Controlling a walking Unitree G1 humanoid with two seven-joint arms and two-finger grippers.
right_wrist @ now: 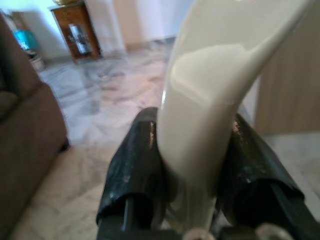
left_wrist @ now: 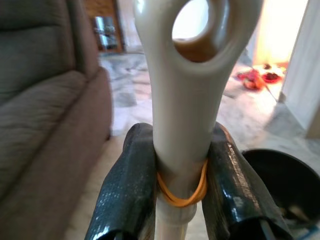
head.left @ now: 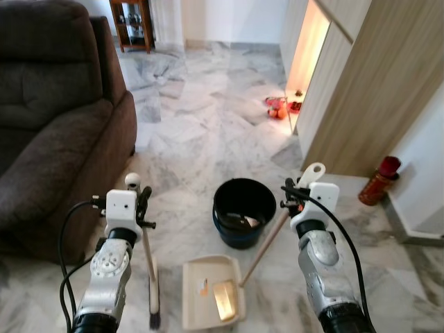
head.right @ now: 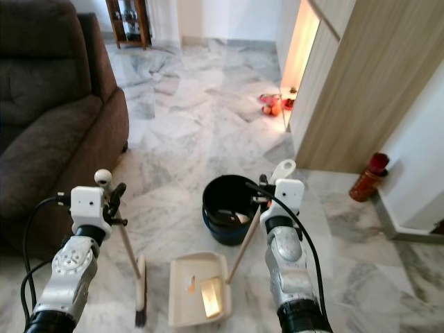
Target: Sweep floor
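Observation:
My left gripper (head.left: 142, 202) is shut on the cream handle of a small broom (head.left: 150, 267), which stands upright with its dark bristles (head.left: 155, 318) on the marble floor. In the left wrist view the fingers (left_wrist: 131, 185) clamp the handle (left_wrist: 185, 100) at an orange rubber band. My right gripper (head.left: 294, 195) is shut on the long slanted handle (head.left: 267, 243) of a cream dustpan (head.left: 211, 298). The pan rests flat on the floor and holds an orange scrap and a pale yellowish piece. In the right wrist view the dustpan handle (right_wrist: 200, 100) sits between the black fingers (right_wrist: 135, 170).
A black bucket (head.left: 243, 209) with some rubbish inside stands just beyond the dustpan. A brown sofa (head.left: 55, 118) fills the left side. A wooden wall unit (head.left: 374, 90) and a red bottle (head.left: 379, 182) are on the right, with red objects (head.left: 277, 107) farther off.

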